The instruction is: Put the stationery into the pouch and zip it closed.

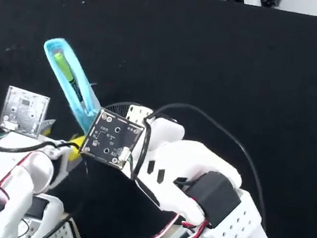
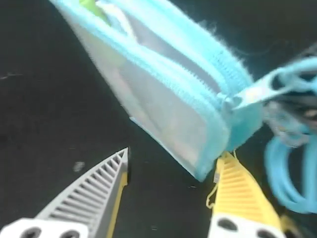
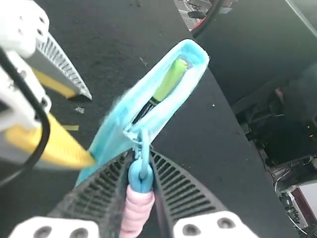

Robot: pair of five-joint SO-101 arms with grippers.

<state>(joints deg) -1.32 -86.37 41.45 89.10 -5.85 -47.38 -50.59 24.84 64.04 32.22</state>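
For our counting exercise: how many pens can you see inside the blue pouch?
1: a green pen lies inside the open pouch, near its far end; more may be hidden deeper.

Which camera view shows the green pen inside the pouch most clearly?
The right wrist view: it looks straight into the open pouch, along the green pen. The high view shows it from above; the left wrist view catches a green sliver.

We see a sky-blue pouch (image 1: pixel 67 83) holding a lime-green pen (image 1: pixel 64 65) on a black table (image 1: pixel 245 66). The left gripper (image 2: pixel 176 153) has ribbed fingers, one yellow and one grey. The blue pull (image 3: pixel 141 177) carries a pink wrap.
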